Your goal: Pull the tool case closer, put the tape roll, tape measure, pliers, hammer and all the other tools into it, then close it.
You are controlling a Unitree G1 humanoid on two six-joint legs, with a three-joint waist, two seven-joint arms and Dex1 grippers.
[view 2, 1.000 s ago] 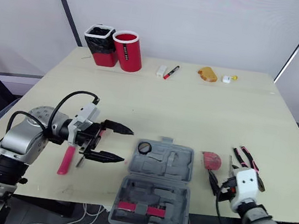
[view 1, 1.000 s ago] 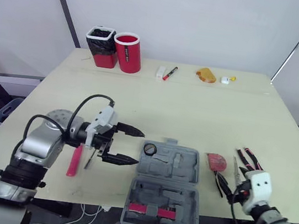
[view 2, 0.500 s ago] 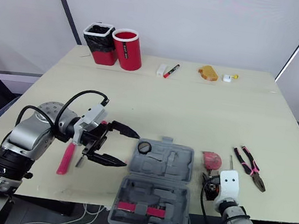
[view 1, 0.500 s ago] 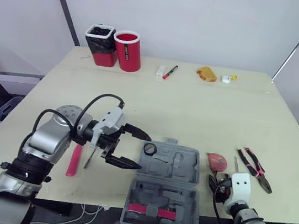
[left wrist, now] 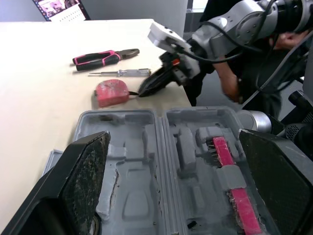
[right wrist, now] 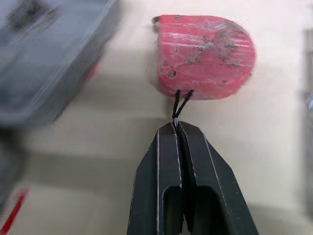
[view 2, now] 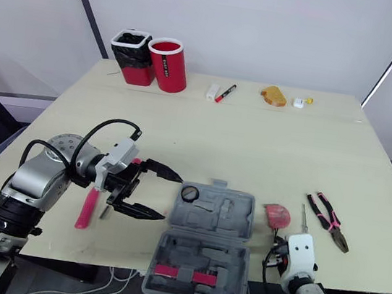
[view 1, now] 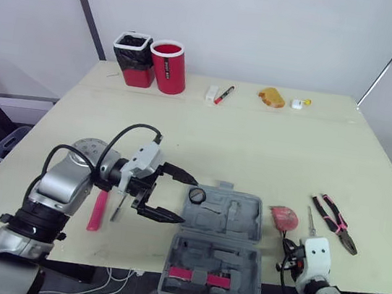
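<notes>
The tool case [view 1: 218, 244] lies open at the near edge of the table [view 1: 255, 144], hinge running across. Its near half, with a red strip [view 1: 198, 276] set in the moulding, juts out past the table's front edge. A black tape roll [view 1: 197, 195] sits at the far left corner of the case.

The left gripper [view 1: 182, 200] hangs just beside the case's left side. Its two fingers are spread wide and hold nothing. Behind that arm a red-handled tool [view 1: 97, 211] lies on the table, close to the left front corner.

To the right of the case the red tape measure [view 1: 283, 217] lies on the tabletop, just clear of the case wall. The right gripper [right wrist: 177, 128] comes in low from the front edge, fingers pressed together on the tape measure's thin black cord. Further right lie a slim screwdriver [view 1: 310, 220] and the pink-handled pliers [view 1: 335, 224], near each other.

The middle of the table is bare. Along the far edge stand two red containers [view 1: 149, 64], a marker [view 1: 222, 95] and a yellow object [view 1: 271, 97].
</notes>
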